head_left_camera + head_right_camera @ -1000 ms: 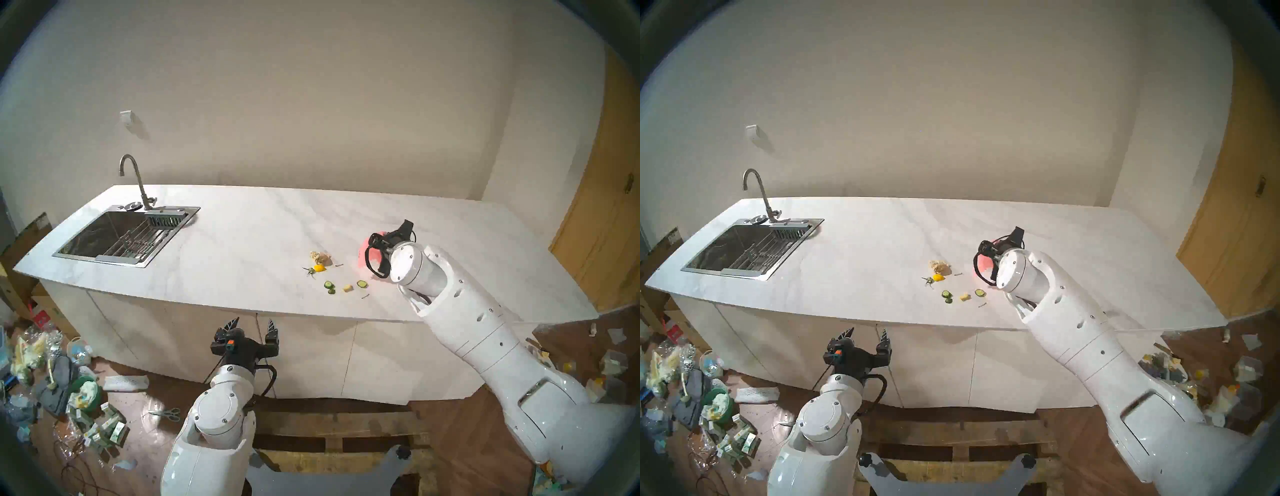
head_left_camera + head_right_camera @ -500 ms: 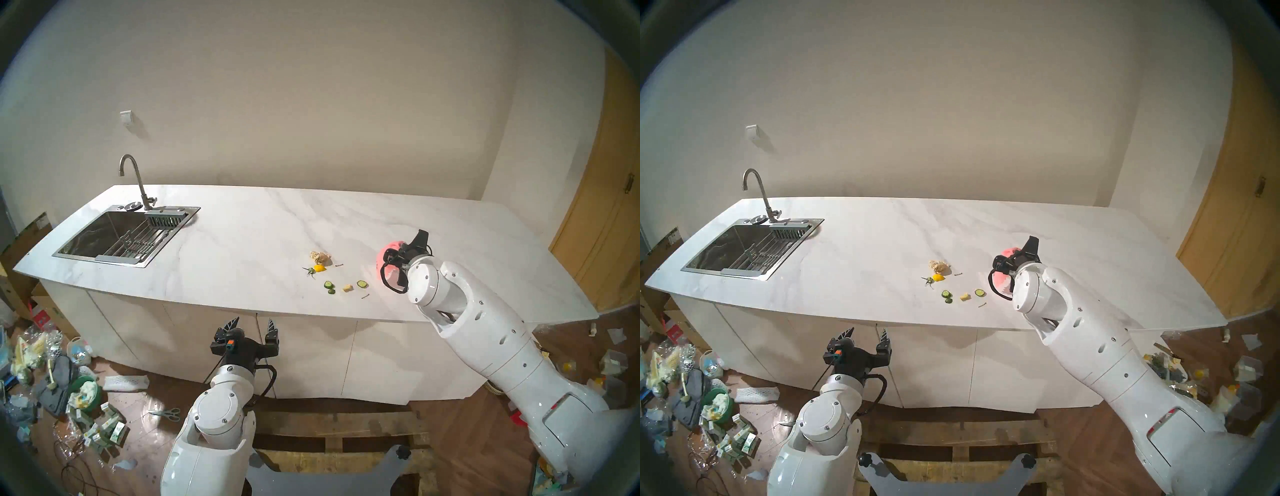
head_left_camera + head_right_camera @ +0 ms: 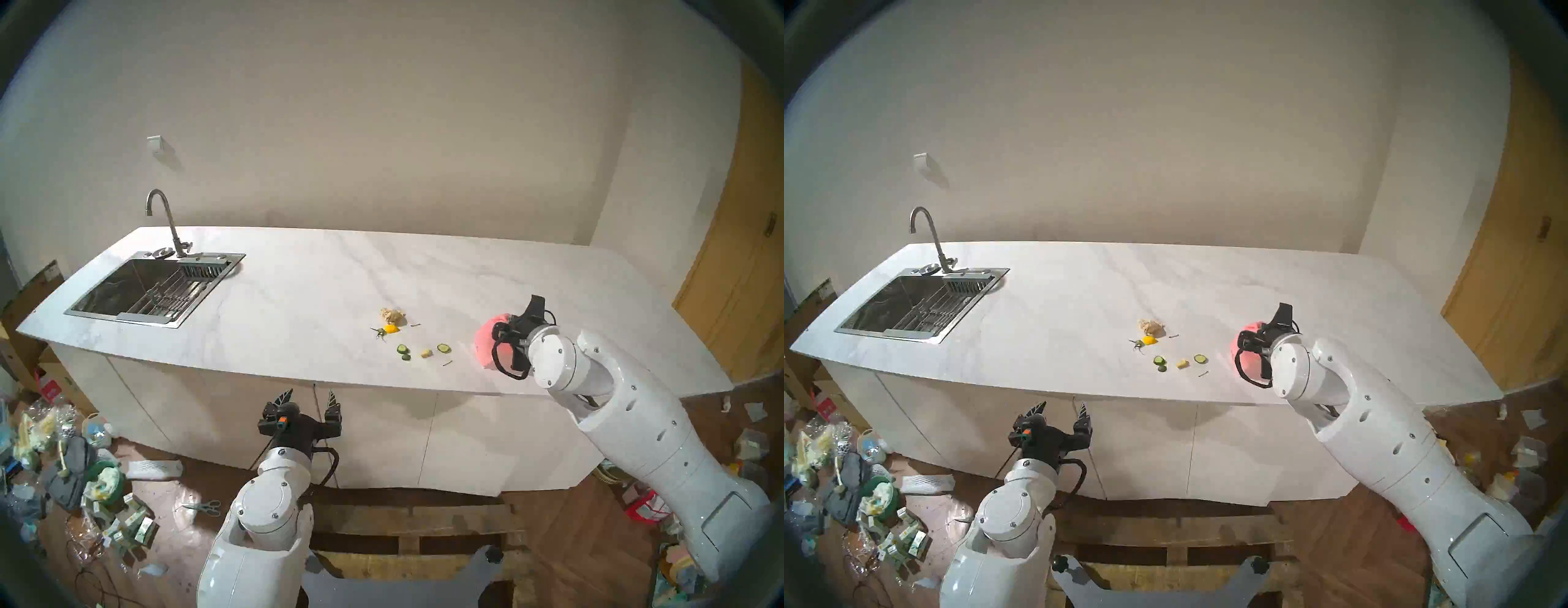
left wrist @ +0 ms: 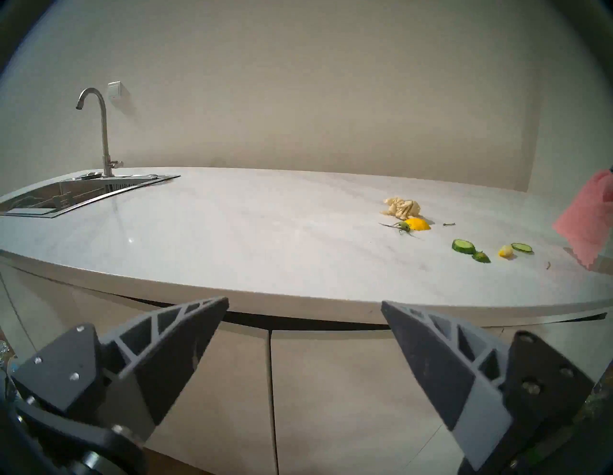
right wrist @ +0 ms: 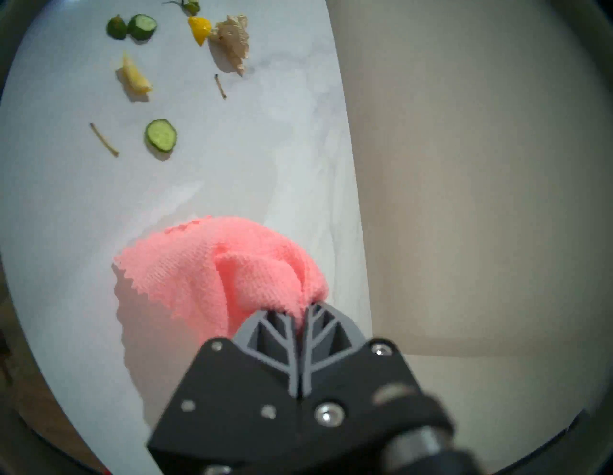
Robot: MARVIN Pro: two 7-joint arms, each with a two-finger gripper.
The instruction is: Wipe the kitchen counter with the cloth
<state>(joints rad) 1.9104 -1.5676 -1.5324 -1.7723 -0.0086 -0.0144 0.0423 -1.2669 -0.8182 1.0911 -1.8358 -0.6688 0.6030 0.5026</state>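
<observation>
Pink cloth (image 5: 229, 272) is hanging from the tightly closed right gripper (image 5: 300, 315), risking scraps (image 5: 160, 135) scattering off the counter (image 3: 297, 297).

Plain beige wall (image 3: 382, 127); wooden door (image 3: 738, 297) right; littered wood floor (image 3: 169, 509).

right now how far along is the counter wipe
Done: the right tool is shut on the pink cloth, which hangs above the counter. In hand: carrying it near the front edge. Left: food scraps, such as a cucumber slice, are unswept. The left tool is open and empty.
</observation>
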